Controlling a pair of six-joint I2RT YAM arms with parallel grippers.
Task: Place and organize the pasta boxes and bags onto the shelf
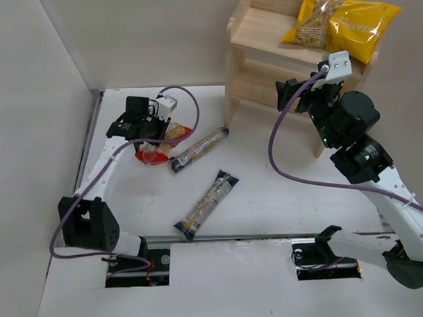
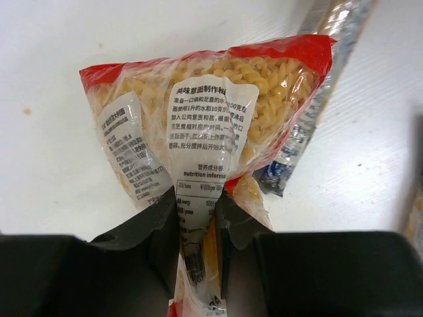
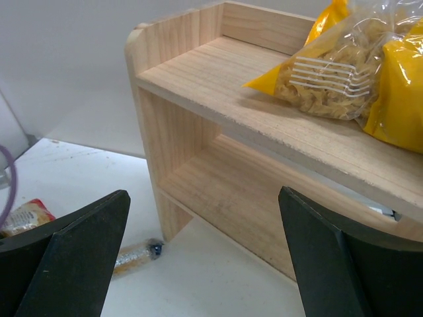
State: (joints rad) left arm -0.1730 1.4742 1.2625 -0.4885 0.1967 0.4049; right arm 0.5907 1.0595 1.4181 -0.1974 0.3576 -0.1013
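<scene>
White tabletop (image 1: 269,205), walled left and far. Light unfinished-wood two-tier shelf (image 1: 263,31) at far right, open front facing near-left. Two bright yellow pasta bags lie on its top tier, right end; lower tier looks bare where visible. Two long narrow pasta packs with dark blue ends on the tabletop: one mid-table (image 1: 207,204), long axis near-left to far-right; the other (image 1: 199,150) farther off, same slant, its far end near the shelf's left leg. Clear pillow bag with red ends (image 2: 211,112) sits far left, just beside the farther pack's near end, possibly touching. Left end effector (image 2: 197,218) is clenched on this bag's middle, the bag spreading out on both sides of the fingers. Right end effector (image 3: 203,195) is released, spread wide, hanging before the shelf front, holding nothing. Shelf lies well to the right of the gripped bag; the right arm is nearer it, but the left has the load. Judgement: lift, then carry rightward, minding the adjoining pack.
</scene>
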